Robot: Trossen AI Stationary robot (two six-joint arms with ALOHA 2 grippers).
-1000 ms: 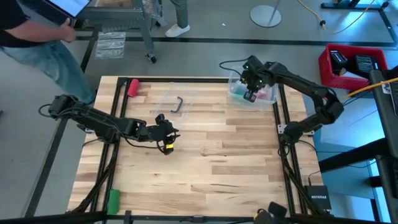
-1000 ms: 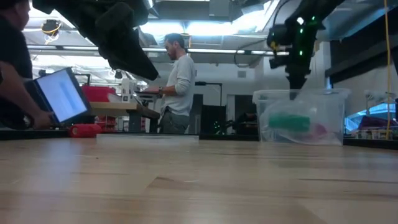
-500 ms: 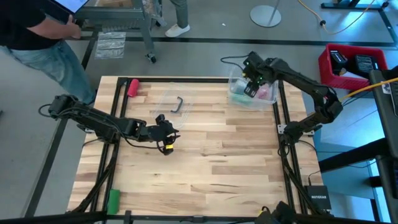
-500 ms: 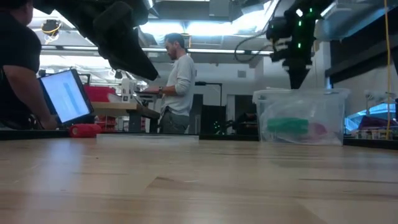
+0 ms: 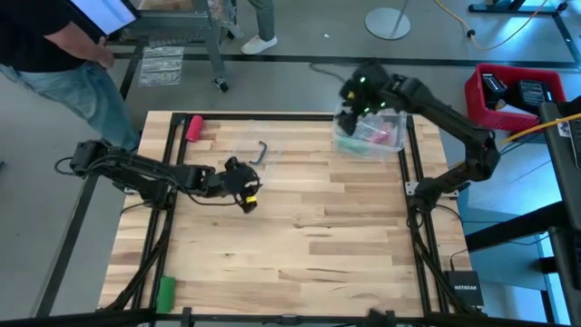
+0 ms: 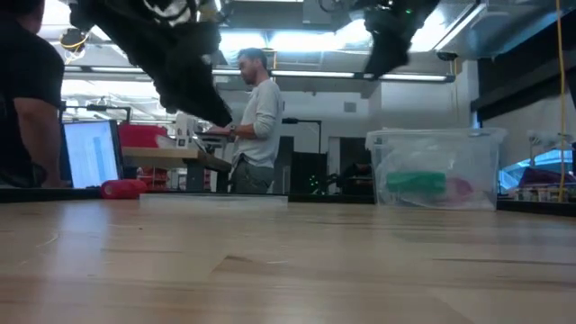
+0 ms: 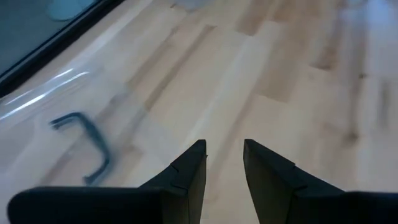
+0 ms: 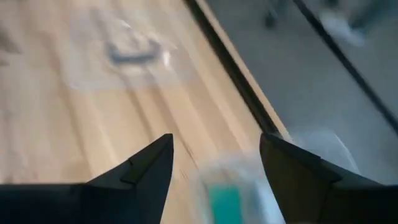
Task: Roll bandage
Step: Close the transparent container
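Over bin [image 5: 396, 145] edge, right gripper [image 5: 349, 102] hovers empty, fingers spread; bandage [image 6: 416, 179] rolled inside bin; left gripper [image 7: 222, 163] mid-table, fingers slightly parted, empty; best retreat upward, clearing bin rim.

The left arm reaches in from nine o'clock, low over the table's middle-left — its left gripper [image 5: 243, 188] has fingers slightly parted, gripping nothing. The right arm arcs from three o'clock toward one o'clock, its right gripper [image 5: 349, 94] raised, fingers spread wide — empty.
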